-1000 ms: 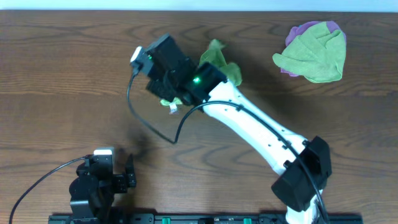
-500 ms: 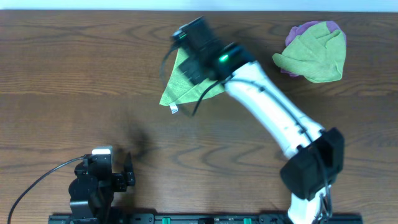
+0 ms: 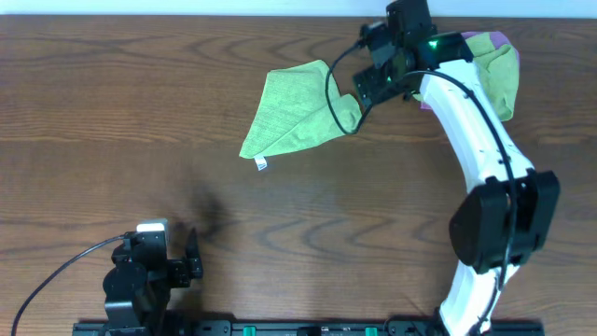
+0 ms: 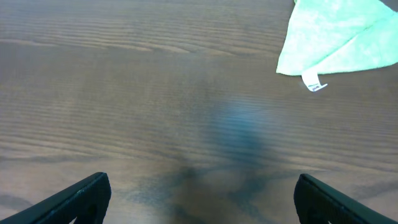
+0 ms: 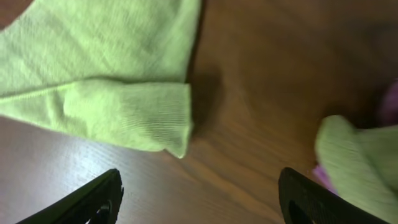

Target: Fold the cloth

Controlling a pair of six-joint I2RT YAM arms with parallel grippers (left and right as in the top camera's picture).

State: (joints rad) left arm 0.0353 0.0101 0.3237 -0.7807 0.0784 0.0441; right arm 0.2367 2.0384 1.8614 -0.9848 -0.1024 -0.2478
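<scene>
While the cloth (image 3: 291, 114) lies in a rough triangle near 12 o'clock on the table (image 3: 112, 140), doubled over along its 3 o'clock side, the right gripper (image 5: 199, 186) hangs just beside that side, fingers spread and empty. The left gripper (image 4: 202, 186) sits parked at 7 o'clock, likewise spread and empty. The doubled-over part still needs opening out, I judge. Next calls for pinching the doubled-over corner, clear of the pile (image 3: 502, 82) at 2 o'clock, and pulling it out flat.
</scene>
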